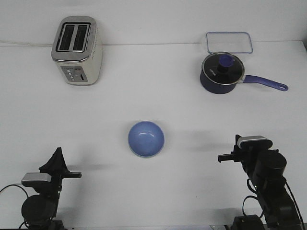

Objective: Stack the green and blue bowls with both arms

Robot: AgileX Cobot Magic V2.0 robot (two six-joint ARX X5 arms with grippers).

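Observation:
A light blue bowl (146, 138) sits upright at the middle of the white table. A thin pale edge shows along its near rim. I cannot tell whether that edge is the green bowl, which otherwise does not show. My left gripper (57, 157) hovers low at the near left, well apart from the bowl. At the near right my right gripper (222, 156) points toward the back of the table, some distance from the bowl. Neither gripper holds anything that I can see, and the jaws are too small and dark to read.
A cream and silver toaster (76, 50) stands at the far left. At the far right is a dark navy saucepan (220, 74) with a lid and a long purple handle, and behind it a clear flat lid (229, 42).

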